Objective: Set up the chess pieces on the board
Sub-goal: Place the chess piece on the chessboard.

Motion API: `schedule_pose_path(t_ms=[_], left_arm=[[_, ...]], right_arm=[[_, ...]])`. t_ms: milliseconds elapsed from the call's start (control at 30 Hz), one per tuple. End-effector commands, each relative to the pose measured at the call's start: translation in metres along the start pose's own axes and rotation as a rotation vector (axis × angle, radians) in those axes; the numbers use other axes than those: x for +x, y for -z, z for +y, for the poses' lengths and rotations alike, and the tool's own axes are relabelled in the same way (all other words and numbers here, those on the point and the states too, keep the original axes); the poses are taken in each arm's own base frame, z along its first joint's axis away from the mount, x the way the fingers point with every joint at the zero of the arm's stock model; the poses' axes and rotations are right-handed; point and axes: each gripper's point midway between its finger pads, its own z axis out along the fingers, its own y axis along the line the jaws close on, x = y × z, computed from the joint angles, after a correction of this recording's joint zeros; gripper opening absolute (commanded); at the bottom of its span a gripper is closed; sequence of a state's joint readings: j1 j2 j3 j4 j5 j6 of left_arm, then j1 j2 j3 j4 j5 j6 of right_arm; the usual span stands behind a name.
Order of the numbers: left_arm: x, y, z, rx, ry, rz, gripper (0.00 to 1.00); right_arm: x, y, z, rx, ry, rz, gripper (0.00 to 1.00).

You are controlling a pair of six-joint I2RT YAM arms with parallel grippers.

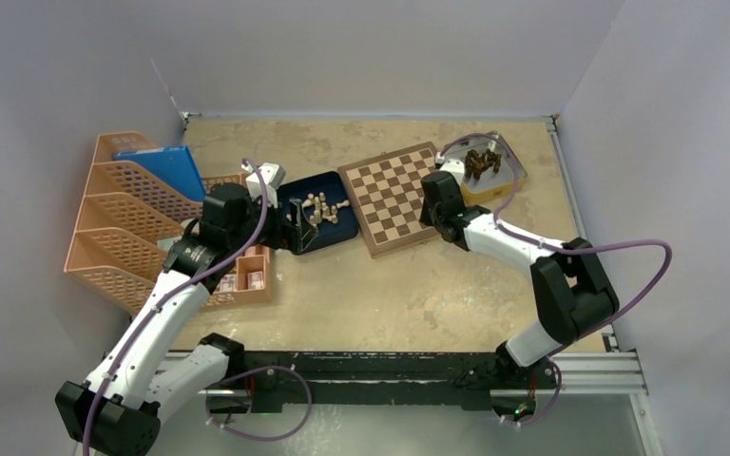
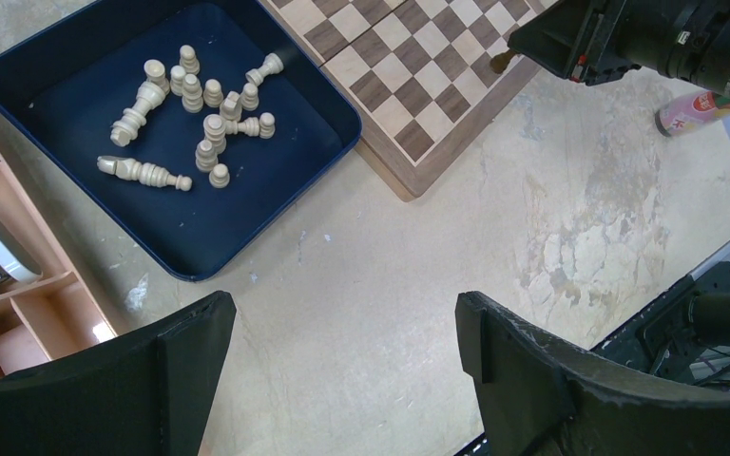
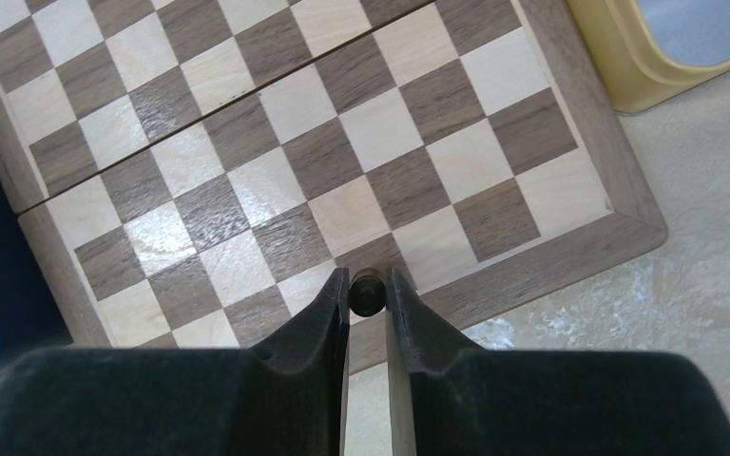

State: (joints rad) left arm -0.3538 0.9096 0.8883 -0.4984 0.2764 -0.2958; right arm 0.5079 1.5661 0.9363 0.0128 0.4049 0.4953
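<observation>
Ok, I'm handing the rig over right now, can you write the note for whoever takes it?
Right gripper shut on one dark piece, at an edge square of the board.
Left gripper open and empty, above bare table beside the blue tray.
Cream pieces lie loose in that tray; remaining dark pieces are in the yellow-rimmed tin by the board.
Done: no piece seen standing on the board yet.
Left: set this one, then all others.

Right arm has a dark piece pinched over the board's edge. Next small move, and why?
Probably lower the right gripper straight down until the dark piece stands on the board, then open the jaws. The jaws hold it over the edge row beside the border, and the squares around it are bare.
</observation>
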Motion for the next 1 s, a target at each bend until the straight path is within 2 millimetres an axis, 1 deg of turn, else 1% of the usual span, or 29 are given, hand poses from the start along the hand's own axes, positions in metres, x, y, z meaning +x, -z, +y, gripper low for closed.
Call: schedule_pose_path(t_ms=[0, 300, 467, 533, 800, 900, 967], left_arm=[[-0.010, 0.002, -0.005, 0.022, -0.005, -0.035, 0.86], [-0.010, 0.002, -0.005, 0.023, -0.005, -0.037, 0.86], [-0.011, 0.003, -0.006, 0.024, -0.006, -0.040, 0.87], [-0.011, 0.003, -0.005, 0.023, -0.006, -0.041, 0.86], [-0.010, 0.003, -0.006, 0.026, -0.006, -0.038, 0.87], [-0.010, 0.003, -0.005, 0.023, -0.005, -0.038, 0.87], [-0.010, 0.003, -0.005, 0.023, -0.006, -0.038, 0.87]], right_arm=[[-0.005, 0.002, 0.004, 0.011, -0.012, -0.037, 0.17], [-0.003, -0.003, 0.002, 0.041, -0.006, -0.049, 0.17], [0.006, -0.009, 0.003, 0.042, 0.006, -0.030, 0.18], [0.008, -0.010, 0.003, 0.041, 0.008, -0.026, 0.20], [0.007, -0.008, 0.005, 0.038, 0.005, -0.026, 0.36], [0.006, -0.008, 0.005, 0.041, 0.010, -0.027, 0.37], [0.006, -0.008, 0.005, 0.042, 0.013, -0.029, 0.35]])
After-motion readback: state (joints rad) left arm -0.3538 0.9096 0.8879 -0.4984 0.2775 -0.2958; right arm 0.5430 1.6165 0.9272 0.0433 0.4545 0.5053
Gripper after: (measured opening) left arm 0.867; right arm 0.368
